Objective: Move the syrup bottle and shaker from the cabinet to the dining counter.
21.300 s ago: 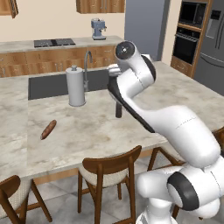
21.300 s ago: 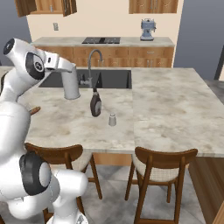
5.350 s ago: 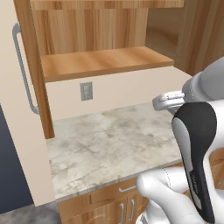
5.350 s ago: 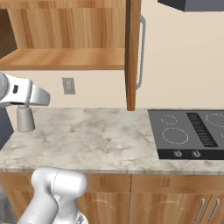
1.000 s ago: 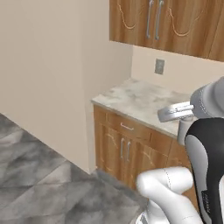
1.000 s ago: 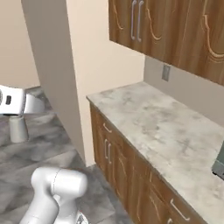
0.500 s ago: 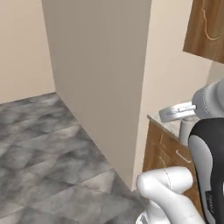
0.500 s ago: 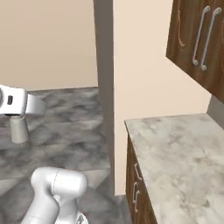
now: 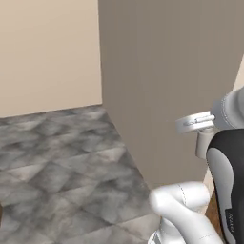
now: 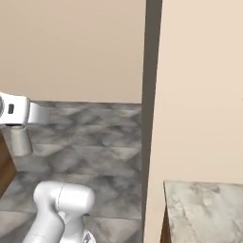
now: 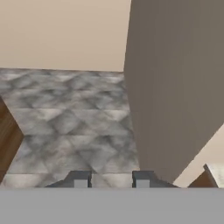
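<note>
The gripper [image 11: 111, 179] hangs low over the grey stone floor [image 11: 65, 122], just left of the tall grey wall panel [image 11: 175, 87]. Its tips are pulled in close, with a pale grey cylinder pinched between them. A marble worktop [image 10: 209, 204] corner sits right of that panel. Can't tell where the syrup bottle or the shaker is.

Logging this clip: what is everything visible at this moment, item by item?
floor: one, grey marbled tiles, across the lower part of all views
wall: one, beige, behind the floor
tall panel: one, grey-brown, right of the left base view
marble worktop: one, beige-grey, lower right of the right base view
wooden surface: one, brown, left edge of the hand view
arm: one, white
gripper: one, dark tips, a pale grey cylinder between them
</note>
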### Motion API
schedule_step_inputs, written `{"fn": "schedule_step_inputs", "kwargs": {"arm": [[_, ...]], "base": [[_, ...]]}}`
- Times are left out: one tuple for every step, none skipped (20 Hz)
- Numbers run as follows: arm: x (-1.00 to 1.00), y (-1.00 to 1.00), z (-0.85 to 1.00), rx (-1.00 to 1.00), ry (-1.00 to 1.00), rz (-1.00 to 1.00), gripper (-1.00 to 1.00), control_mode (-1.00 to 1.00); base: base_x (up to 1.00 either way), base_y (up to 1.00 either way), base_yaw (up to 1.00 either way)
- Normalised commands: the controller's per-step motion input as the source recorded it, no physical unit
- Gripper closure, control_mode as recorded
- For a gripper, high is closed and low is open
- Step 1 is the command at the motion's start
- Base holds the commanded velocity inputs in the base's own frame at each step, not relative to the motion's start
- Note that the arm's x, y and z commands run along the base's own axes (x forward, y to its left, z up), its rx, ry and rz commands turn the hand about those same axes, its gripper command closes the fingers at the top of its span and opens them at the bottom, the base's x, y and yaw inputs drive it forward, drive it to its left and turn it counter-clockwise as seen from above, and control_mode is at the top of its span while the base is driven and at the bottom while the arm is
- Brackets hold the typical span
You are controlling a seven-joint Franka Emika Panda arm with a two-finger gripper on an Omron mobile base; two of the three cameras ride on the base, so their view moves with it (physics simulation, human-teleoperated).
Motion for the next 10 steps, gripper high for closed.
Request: {"fn": "schedule_step_inputs", "kwargs": {"arm": [[0.00,0.00,0.00,0.00,0.00,0.00,1.00,1.00],[0.00,0.00,0.00,0.00,0.00,0.00,1.00,1.00],[0.00,0.00,0.00,0.00,0.00,0.00,1.00,1.00],[0.00,0.00,0.00,0.00,0.00,0.00,1.00,1.00],[0.00,0.00,0.00,0.00,0.00,0.00,1.00,1.00],[0.00,0.00,0.00,0.00,0.00,0.00,1.00,1.00],[0.00,0.00,0.00,0.00,0.00,0.00,1.00,1.00],[0.00,0.00,0.00,0.00,0.00,0.00,1.00,1.00],[0.00,0.00,0.00,0.00,0.00,0.00,1.00,1.00],[0.00,0.00,0.00,0.00,0.00,0.00,1.00,1.00]], "base": [[1.00,0.19,0.27],[1.00,0.19,0.26],[1.00,0.23,0.26],[1.00,0.23,0.26],[1.00,0.26,0.25],[1.00,0.26,0.25],[1.00,0.26,0.24],[1.00,0.27,0.24],[1.00,0.27,0.23],[1.00,0.29,0.23]]}}
